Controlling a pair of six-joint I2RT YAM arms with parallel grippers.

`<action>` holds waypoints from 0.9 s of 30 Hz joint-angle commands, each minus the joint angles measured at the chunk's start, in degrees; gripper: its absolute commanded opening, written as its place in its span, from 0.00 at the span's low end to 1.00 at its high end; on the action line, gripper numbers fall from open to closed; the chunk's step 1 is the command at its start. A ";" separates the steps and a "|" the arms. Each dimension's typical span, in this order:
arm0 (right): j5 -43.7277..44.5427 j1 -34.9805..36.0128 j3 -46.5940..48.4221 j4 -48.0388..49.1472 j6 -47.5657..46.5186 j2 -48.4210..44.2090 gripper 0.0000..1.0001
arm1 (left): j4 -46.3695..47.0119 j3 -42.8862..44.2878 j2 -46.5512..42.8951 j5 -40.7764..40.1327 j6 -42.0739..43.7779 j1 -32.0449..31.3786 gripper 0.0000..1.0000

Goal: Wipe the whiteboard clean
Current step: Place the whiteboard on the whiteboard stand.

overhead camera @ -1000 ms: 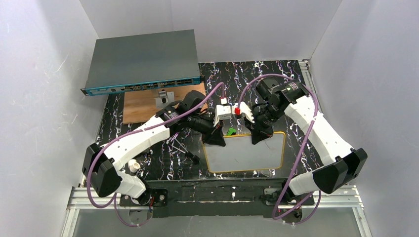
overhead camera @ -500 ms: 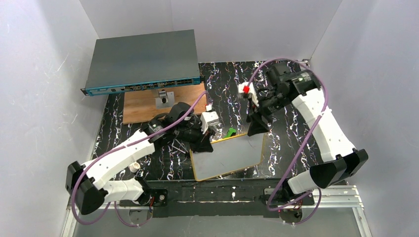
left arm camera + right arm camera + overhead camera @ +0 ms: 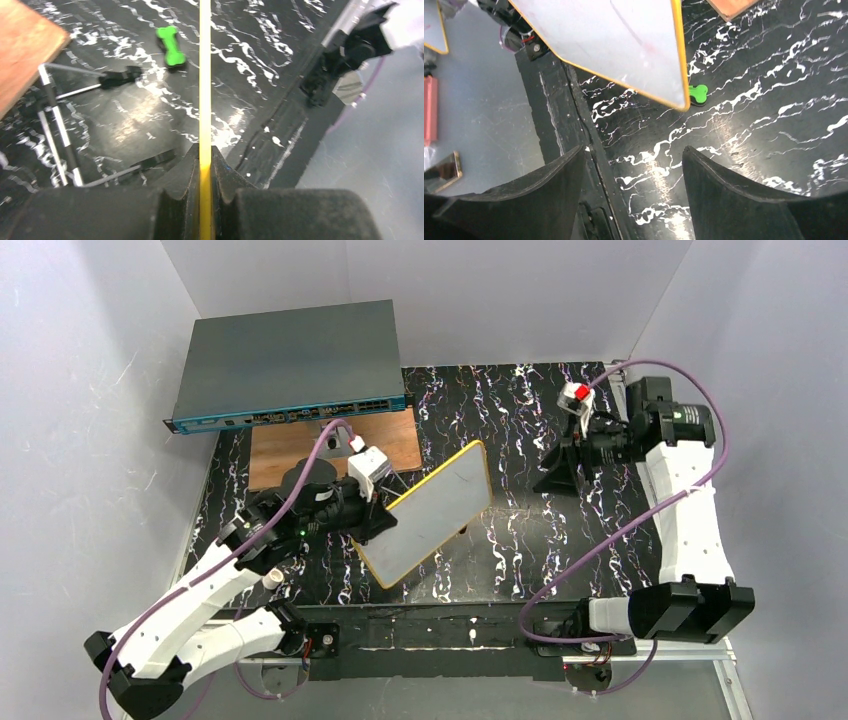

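Observation:
The whiteboard (image 3: 430, 508), grey-white with a thin orange rim, hangs tilted above the black marbled table (image 3: 520, 540). My left gripper (image 3: 372, 530) is shut on its lower left edge. The left wrist view shows the board edge-on as a yellow strip (image 3: 204, 75) clamped between the jaws of the left gripper (image 3: 204, 150). In the right wrist view its face (image 3: 614, 40) carries only a faint streak. My right gripper (image 3: 553, 478) stands open and empty to the right of the board, its jaws (image 3: 634, 160) spread over bare table. A small green eraser (image 3: 697, 94) lies on the table under the board's corner.
A grey network switch (image 3: 290, 365) sits at the back left, with a brown wooden board (image 3: 290, 460) in front of it. A thin wire stand (image 3: 55, 115) lies on the table by my left gripper. White walls close in on three sides.
My left gripper has carried the held-up whiteboard away and swung it left, tilting it up. My right gripper has opened and drawn back to the right.

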 commanded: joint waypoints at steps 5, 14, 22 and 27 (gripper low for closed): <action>-5.70 -3.72 -16.42 11.06 2.77 -2.94 0.77 | -3.38 5.60 -3.35 -12.11 0.96 2.63 0.00; -6.00 -4.76 -21.91 13.88 2.53 -1.69 0.79 | -1.88 4.65 -2.17 -12.42 0.65 6.81 0.00; -5.66 -5.10 -24.17 15.06 2.40 -1.65 0.80 | 0.46 -0.09 -2.33 -9.96 -1.68 10.49 0.00; -5.45 -5.07 -24.51 15.36 2.40 -1.54 0.81 | 1.66 -2.41 -2.59 -7.52 -3.09 12.14 0.00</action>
